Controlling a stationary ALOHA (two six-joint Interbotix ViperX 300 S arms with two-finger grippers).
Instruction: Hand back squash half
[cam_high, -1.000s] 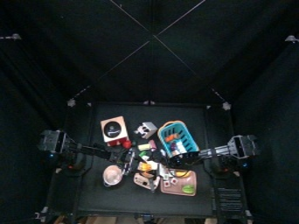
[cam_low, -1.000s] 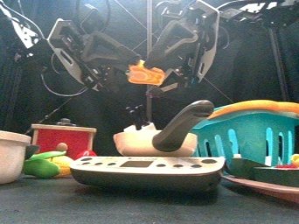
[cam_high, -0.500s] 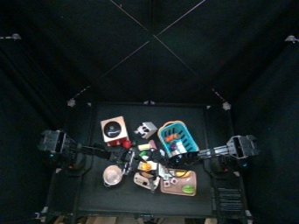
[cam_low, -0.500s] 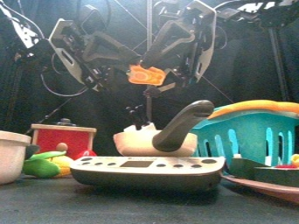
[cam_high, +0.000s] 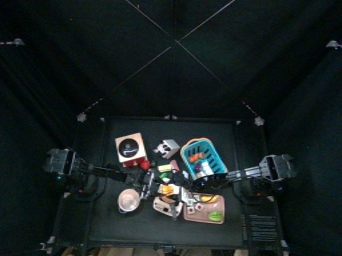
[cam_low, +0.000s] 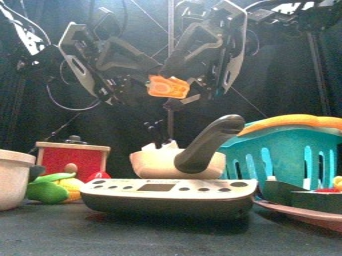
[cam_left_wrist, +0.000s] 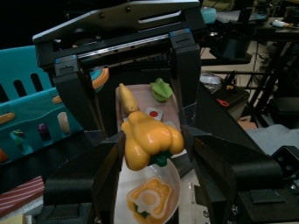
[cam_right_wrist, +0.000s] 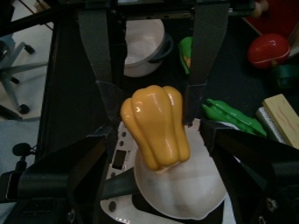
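Note:
The squash half (cam_low: 167, 87) is orange-yellow and hangs in the air above the middle of the table, between the two arms. My left gripper (cam_left_wrist: 152, 133) is shut on it, a jaw pressing each side. Its fingers (cam_right_wrist: 103, 61) show across from the right wrist camera, clamped on the squash half (cam_right_wrist: 158, 122). My right gripper (cam_right_wrist: 162, 140) stands wide open around the same piece, its jaws apart from it on both sides. From above, the two grippers meet near the table's centre (cam_high: 168, 180).
Below the squash are a white-and-dark toy stove and a white pan with a dark handle (cam_low: 167, 192). A teal basket (cam_low: 287, 150) stands right, with a plate (cam_low: 301, 208) in front. A red box (cam_low: 74, 158), green vegetable (cam_low: 51, 188) and pale bowl (cam_low: 11, 175) sit left.
The squash half and both grippers have drifted only slightly right and down. The right jaws stayed wide open throughout.

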